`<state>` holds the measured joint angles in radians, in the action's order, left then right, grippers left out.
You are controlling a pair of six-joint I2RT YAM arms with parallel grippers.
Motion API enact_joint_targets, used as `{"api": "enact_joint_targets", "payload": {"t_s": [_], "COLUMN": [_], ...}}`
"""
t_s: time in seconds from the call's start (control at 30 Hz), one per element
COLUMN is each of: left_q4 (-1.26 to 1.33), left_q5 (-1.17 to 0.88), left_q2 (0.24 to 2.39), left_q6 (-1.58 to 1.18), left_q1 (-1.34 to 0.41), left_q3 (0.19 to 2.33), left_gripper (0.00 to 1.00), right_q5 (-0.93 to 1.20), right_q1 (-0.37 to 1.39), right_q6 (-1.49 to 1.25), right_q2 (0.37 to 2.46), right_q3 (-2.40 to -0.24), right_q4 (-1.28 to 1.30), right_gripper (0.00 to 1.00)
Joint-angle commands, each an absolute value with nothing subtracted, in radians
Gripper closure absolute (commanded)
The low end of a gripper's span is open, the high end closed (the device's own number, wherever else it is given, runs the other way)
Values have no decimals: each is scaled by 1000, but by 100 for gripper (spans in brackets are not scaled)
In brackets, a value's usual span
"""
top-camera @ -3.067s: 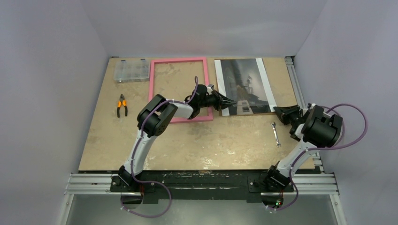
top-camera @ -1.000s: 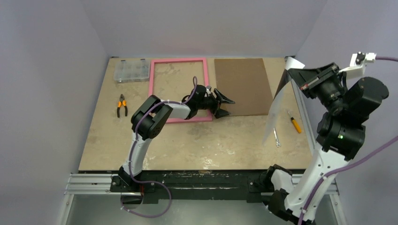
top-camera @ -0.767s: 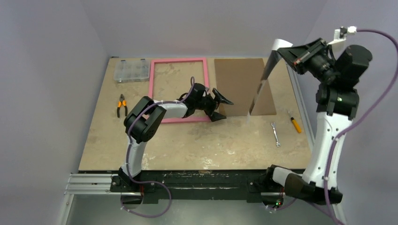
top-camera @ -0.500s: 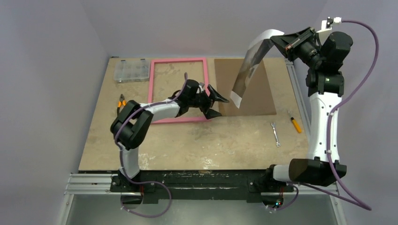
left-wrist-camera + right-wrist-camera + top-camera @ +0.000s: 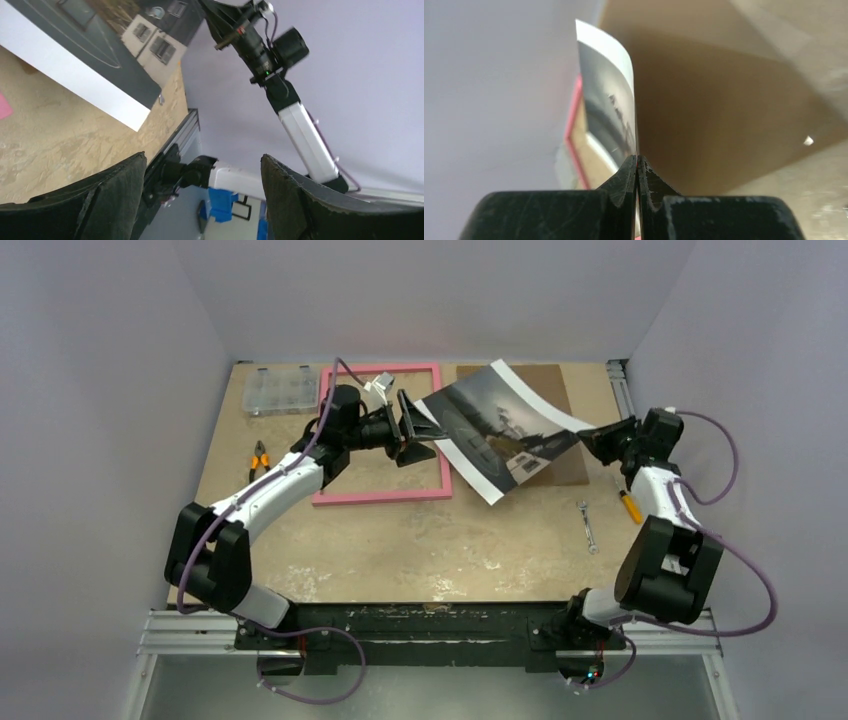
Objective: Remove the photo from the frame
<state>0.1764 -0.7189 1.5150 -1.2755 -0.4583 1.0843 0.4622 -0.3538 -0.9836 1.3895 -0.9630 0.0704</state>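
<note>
Table (image 5: 400, 540): photo (image 5: 500, 425) aloft, outside pink frame (image 5: 380, 497)

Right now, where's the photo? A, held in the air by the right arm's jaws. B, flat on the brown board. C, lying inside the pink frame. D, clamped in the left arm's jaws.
A: the right jaws are shut on an edge of the photo, which arcs in the air above the brown board; the left jaws stand open and empty.

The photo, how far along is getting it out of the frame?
Done: the photo is clear of the frame, which lies empty. In hand: right jaws pinch its edge, holding it aloft; left jaws open beside it. Left: probably setting it down.
</note>
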Motion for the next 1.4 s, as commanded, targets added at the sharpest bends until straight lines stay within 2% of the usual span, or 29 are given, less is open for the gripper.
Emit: {"api": "enact_joint_targets", "payload": {"t_s": [0.0,0.1,0.2,0.3,0.5,0.7,0.83,1.0,1.03,1.17,1.27,1.37], "left_q4": [-9,-162,-205,-177,-84,-91,-104,-83,-77,-42,-17,-72], "left_q5": [-818,-781,-765,-795,-833,-823,-813,-804,-801,-781,-767,-717], "left_q2": [1448,1419,1410,1422,1428,1416,1419,1429,1431,1414,1389,1337], "left_q6": [-1023,-888,-843,-867,-939,-926,-916,-923,-923,-920,-907,-822], "left_q1": [-462,-462,-461,-451,-422,-414,-411,-404,-400,-397,-399,-425], "left_q3": [1113,1158,1173,1164,1116,1114,1111,1094,1089,1057,1038,1053], "left_gripper": [18,18,17,17,17,17,17,17,17,17,16,14], "right_q5": [310,230,141,53,42,7,-81,-55,-54,-64,-117,-160], "right_q1": [-360,-373,-388,-406,-395,-303,-292,-274,-268,-237,-202,-158], "right_q6": [-873,-837,-824,-850,-912,-949,-1009,-934,-896,-743,-672,-633], "right_q2": [1415,1440,1444,1412,1479,1577,1524,1520,1511,1429,1353,1172], "right_q3": [-865,-839,-805,-748,-711,-748,-676,-688,-690,-690,-721,-677], "right_q4": [-124,-116,-107,-118,-190,-221,-256,-270,-256,-106,140,273], "right_gripper": [100,100,100,100,100,100,100,100,92,46,36,32]}}
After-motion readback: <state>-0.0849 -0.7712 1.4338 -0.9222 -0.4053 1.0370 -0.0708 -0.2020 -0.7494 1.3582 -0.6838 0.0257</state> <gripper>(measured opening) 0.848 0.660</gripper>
